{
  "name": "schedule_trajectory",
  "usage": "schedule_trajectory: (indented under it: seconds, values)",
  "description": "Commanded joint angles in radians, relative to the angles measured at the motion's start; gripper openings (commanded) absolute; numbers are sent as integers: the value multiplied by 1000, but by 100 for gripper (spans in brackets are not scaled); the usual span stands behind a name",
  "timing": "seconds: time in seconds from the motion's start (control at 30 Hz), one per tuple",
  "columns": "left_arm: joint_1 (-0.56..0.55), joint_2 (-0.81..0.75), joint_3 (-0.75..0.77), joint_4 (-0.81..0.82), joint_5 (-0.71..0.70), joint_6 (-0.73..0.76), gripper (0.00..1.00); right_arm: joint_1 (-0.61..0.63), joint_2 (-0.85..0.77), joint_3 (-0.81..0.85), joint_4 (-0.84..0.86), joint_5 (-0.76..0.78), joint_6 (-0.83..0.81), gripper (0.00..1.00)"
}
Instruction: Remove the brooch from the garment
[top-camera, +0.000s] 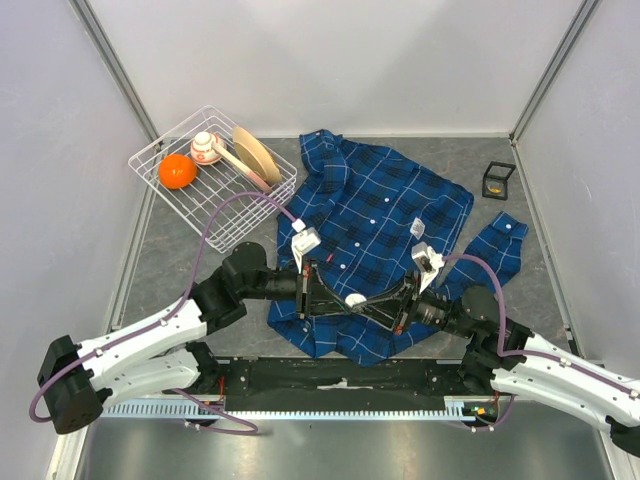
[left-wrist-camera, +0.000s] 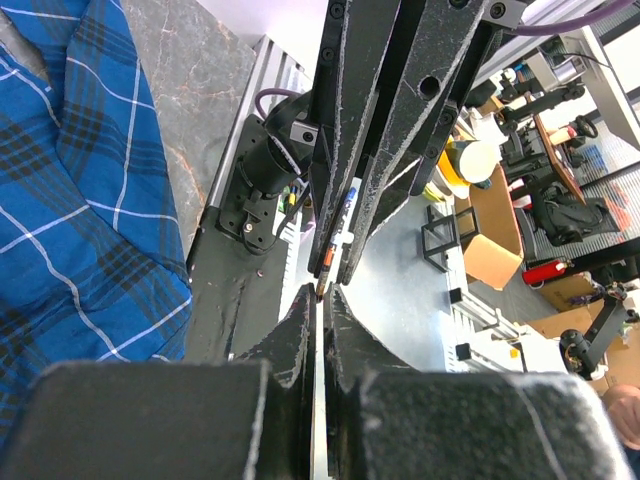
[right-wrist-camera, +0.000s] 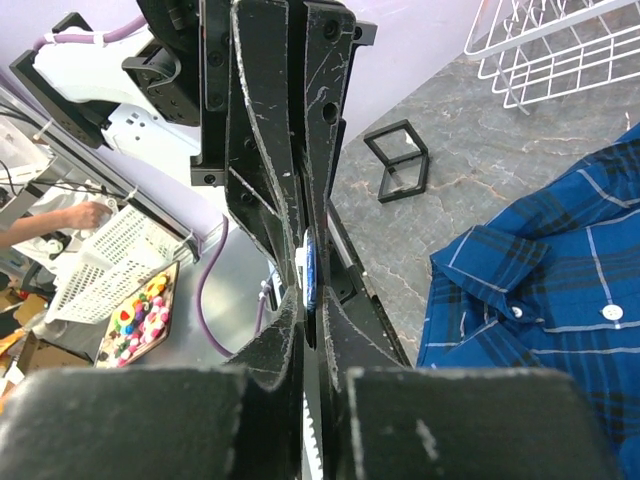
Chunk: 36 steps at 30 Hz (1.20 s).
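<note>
Right end effector (top-camera: 368, 300) is fully together, pinching the small white brooch (top-camera: 355, 298) over the shirt's lower middle. Left end effector (top-camera: 343, 297) is fully together, tip to tip with it. The shirt (top-camera: 380, 200) lies spread on the table (top-camera: 520, 240). A basket (top-camera: 170, 133) stands beyond the shirt's left, and a black frame (top-camera: 497, 181) off its right.

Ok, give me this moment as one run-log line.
left gripper shut | right gripper shut | tips meeting over near part of blue plaid shirt | small white piece between tips, likely the brooch
</note>
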Motion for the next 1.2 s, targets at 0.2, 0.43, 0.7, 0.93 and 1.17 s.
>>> schedule_trajectory:
  seconds: [0.2, 0.43, 0.7, 0.93, 1.17]
  values:
    - [-7, -37, 5, 34, 6, -6, 2, 0, 38, -16, 0, 129, 99, 0]
    - [-7, -62, 0, 13, -72, -32, 2, 1, -12, -111, 58, 273, 225, 0]
    - [-9, -65, -50, 91, -113, -116, 2, 0, -70, -228, 236, 354, 320, 0]
    - [11, -59, -20, 11, -132, -130, 5, 0, -15, -179, 237, 252, 233, 0]
    - [65, -102, -87, 77, -92, -187, 27, 0, -110, -182, 245, 161, 177, 0]
